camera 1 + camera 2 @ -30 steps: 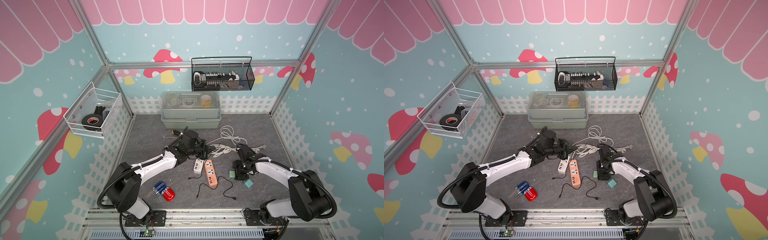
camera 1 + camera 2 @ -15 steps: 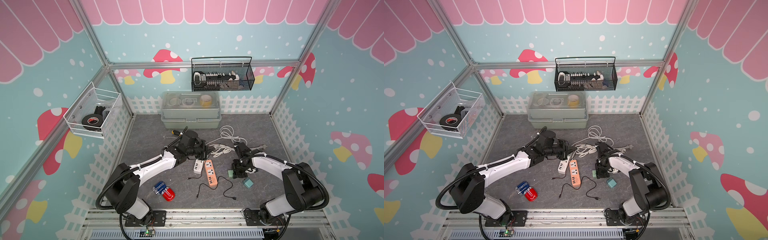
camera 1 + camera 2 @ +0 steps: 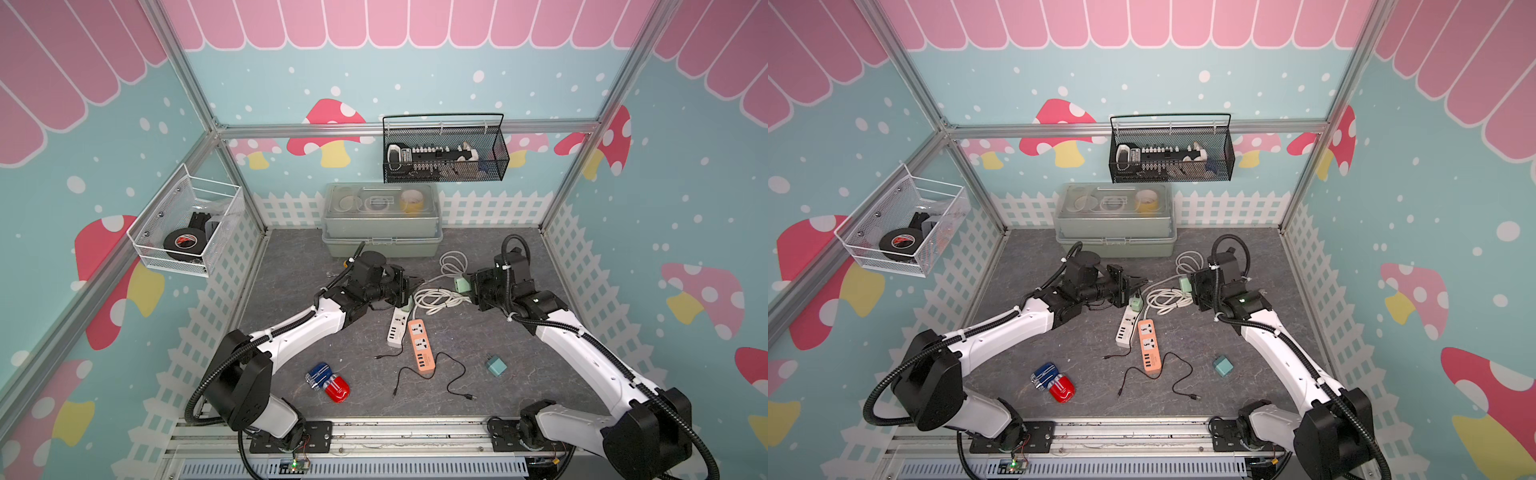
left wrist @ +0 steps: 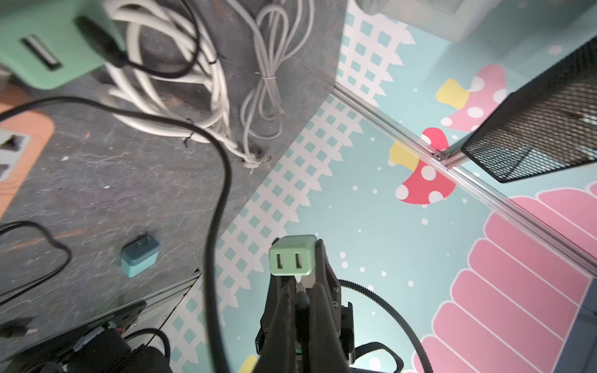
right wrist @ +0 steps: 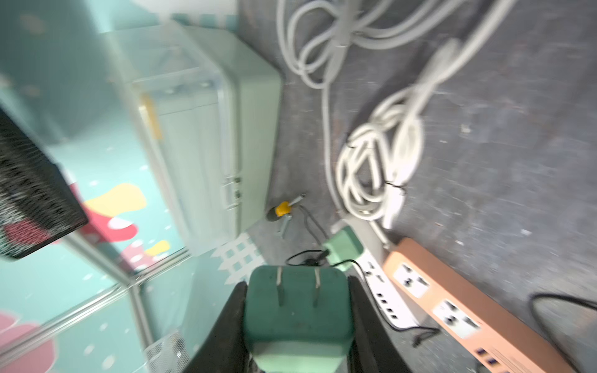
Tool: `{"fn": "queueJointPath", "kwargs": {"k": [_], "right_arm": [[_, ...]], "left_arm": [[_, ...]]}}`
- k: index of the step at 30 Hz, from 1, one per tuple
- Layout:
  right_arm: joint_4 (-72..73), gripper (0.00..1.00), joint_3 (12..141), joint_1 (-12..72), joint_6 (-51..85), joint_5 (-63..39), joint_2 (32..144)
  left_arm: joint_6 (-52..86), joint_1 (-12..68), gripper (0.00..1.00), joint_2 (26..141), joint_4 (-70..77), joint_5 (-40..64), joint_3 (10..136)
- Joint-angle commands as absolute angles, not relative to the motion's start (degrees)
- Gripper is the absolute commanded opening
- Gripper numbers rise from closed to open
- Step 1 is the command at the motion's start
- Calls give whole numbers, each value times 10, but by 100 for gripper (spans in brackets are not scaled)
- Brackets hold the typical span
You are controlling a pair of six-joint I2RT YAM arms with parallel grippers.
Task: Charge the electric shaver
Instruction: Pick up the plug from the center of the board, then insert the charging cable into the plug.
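Right pincer (image 5: 297, 284) clamps a green adapter (image 5: 297, 313), prongs outward, held clear of the bench (image 3: 519, 257) at centre right of a top view. Left pincer (image 4: 300, 285) is closed on what looks like a cable plug (image 4: 301, 291). White power strip (image 3: 397, 330) lies mid-frame. Red-and-blue shaver (image 3: 328, 382), by my judgement, lies lower centre, well apart, unconnected. Charging: outstanding.

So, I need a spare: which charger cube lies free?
The dark teal cube, loose on the mat; the right claw holds one green cube, the white strip another.
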State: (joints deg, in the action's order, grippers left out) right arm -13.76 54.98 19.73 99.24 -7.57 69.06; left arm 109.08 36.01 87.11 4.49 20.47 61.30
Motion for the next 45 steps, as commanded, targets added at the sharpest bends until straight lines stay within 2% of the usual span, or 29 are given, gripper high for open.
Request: {"fn": "queueJointPath", "kwargs": {"k": [1, 7, 14, 25, 45], "right_arm": [[60, 0, 536, 191, 925, -130, 706], [317, 0, 485, 190, 994, -146, 735], [398, 0, 461, 191, 1050, -145, 762], [392, 0, 468, 197, 1073, -153, 777], [348, 0, 460, 225, 1071, -148, 784]], "left_arm": [[1066, 357, 0, 866, 114, 175, 636], [1060, 364, 0, 870, 202, 127, 623], [1042, 370, 0, 882, 264, 92, 608], [1029, 380, 0, 926, 305, 90, 624], [1000, 380, 0, 937, 281, 91, 640]]}}
